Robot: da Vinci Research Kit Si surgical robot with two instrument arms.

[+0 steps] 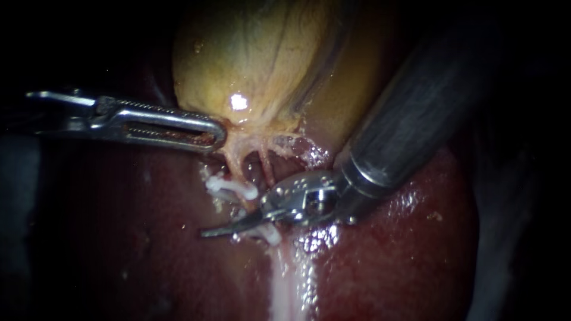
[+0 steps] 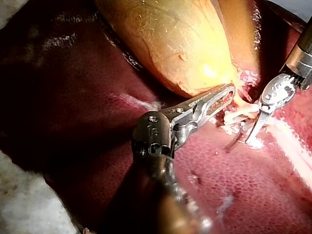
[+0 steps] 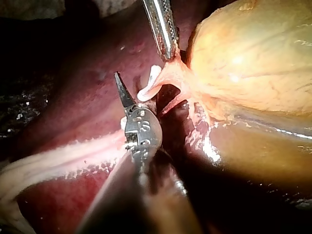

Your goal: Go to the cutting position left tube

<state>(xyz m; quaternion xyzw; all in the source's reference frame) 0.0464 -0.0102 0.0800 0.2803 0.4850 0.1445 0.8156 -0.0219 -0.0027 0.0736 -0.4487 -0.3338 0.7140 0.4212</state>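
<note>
The yellow gallbladder lies on the dark red liver. My left instrument reaches in from the left, its slotted jaws shut on the gallbladder's neck and holding it taut. Two thin tubes run down from the neck. A white clip sits on the left one, and a second white clip lies lower. My right instrument comes down from the upper right. Its thin blades lie together, pointing left between the two clips. In the right wrist view the blade tip stands beside the clip.
A pale white strip of tissue runs along the liver below the clips. The thick dark shaft of my right instrument covers the gallbladder's right side. White gauze borders the liver in the left wrist view.
</note>
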